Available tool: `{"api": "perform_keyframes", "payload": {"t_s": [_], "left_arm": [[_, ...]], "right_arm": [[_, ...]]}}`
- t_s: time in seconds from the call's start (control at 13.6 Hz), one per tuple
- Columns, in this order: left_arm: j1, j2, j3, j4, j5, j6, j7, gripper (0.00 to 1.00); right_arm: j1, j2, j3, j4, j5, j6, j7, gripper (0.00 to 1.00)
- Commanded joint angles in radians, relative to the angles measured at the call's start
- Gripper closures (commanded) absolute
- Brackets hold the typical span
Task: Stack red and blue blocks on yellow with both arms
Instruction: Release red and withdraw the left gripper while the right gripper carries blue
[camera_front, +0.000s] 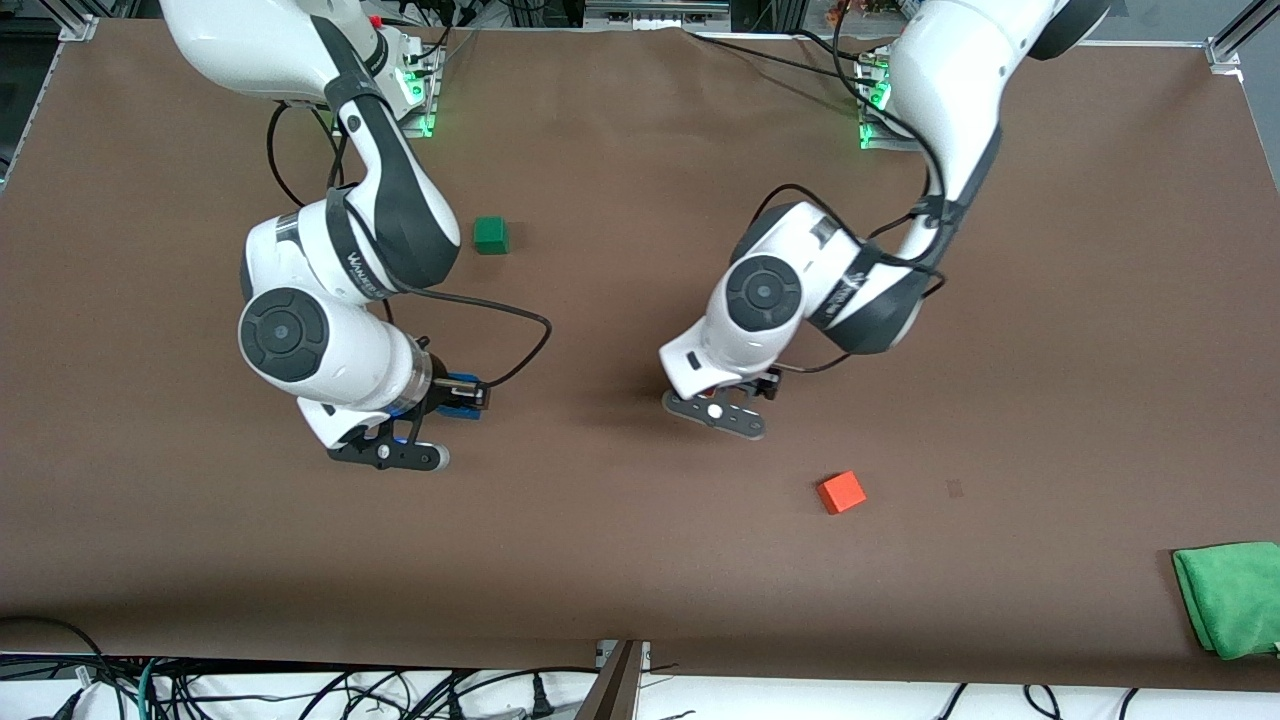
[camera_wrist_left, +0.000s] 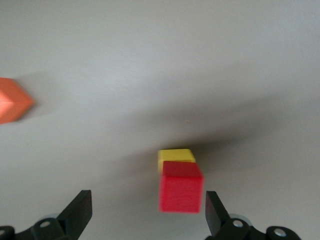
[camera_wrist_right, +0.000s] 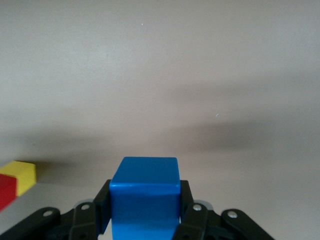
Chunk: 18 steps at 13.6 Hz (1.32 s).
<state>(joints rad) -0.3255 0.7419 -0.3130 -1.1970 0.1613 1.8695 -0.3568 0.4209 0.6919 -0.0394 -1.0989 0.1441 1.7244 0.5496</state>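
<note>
In the left wrist view the deep red block (camera_wrist_left: 181, 192) sits on top of the yellow cube (camera_wrist_left: 175, 156). My left gripper (camera_wrist_left: 147, 214) is open above them, and the red block is close to one finger (camera_wrist_left: 216, 212). In the front view the left gripper (camera_front: 718, 408) covers this stack. My right gripper (camera_front: 465, 396) is shut on the blue block (camera_wrist_right: 145, 197), also seen in the front view (camera_front: 462, 390), and holds it above the table toward the right arm's end. The right wrist view also shows the yellow cube (camera_wrist_right: 22, 175) and the red block (camera_wrist_right: 6, 191) at its edge.
An orange-red cube (camera_front: 841, 492) lies nearer to the front camera than the left gripper; it also shows in the left wrist view (camera_wrist_left: 12, 100). A green cube (camera_front: 490, 235) sits near the right arm's base. A green cloth (camera_front: 1230, 597) lies at the table's front corner at the left arm's end.
</note>
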Motion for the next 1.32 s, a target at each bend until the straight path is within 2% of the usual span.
{"api": "perform_keyframes", "payload": {"t_s": [0.0, 0.22, 0.51, 0.73, 0.95, 1.1, 1.25], "left_arm": [[0.094, -0.07, -0.003, 0.031, 0.009, -0.061, 0.004, 0.0], [0.224, -0.157, -0.012, 0.03, 0.0, -0.087, 0.012, 0.0], [0.365, -0.246, -0.008, 0.031, 0.001, -0.242, 0.151, 0.0], [0.457, -0.323, -0.005, 0.031, 0.001, -0.335, 0.193, 0.0], [0.487, -0.432, 0.003, -0.027, 0.001, -0.449, 0.2, 0.0], [0.479, -0.479, 0.041, -0.059, -0.005, -0.467, 0.2, 0.0], [0.464, -0.507, 0.109, -0.085, -0.08, -0.467, 0.2, 0.0]], "right_arm": [[0.03, 0.018, 0.056, 0.03, 0.008, 0.026, 0.23, 0.53], [0.14, 0.044, 0.055, 0.028, 0.002, 0.098, 0.494, 0.53], [0.269, 0.092, 0.041, 0.033, -0.018, 0.217, 0.746, 0.53], [0.335, 0.161, 0.036, 0.112, -0.05, 0.276, 0.851, 0.53], [0.372, 0.211, 0.032, 0.148, -0.06, 0.345, 0.892, 0.53], [0.386, 0.233, 0.019, 0.148, -0.07, 0.389, 0.898, 0.53], [0.386, 0.242, 0.019, 0.148, -0.072, 0.42, 0.897, 0.53]]}}
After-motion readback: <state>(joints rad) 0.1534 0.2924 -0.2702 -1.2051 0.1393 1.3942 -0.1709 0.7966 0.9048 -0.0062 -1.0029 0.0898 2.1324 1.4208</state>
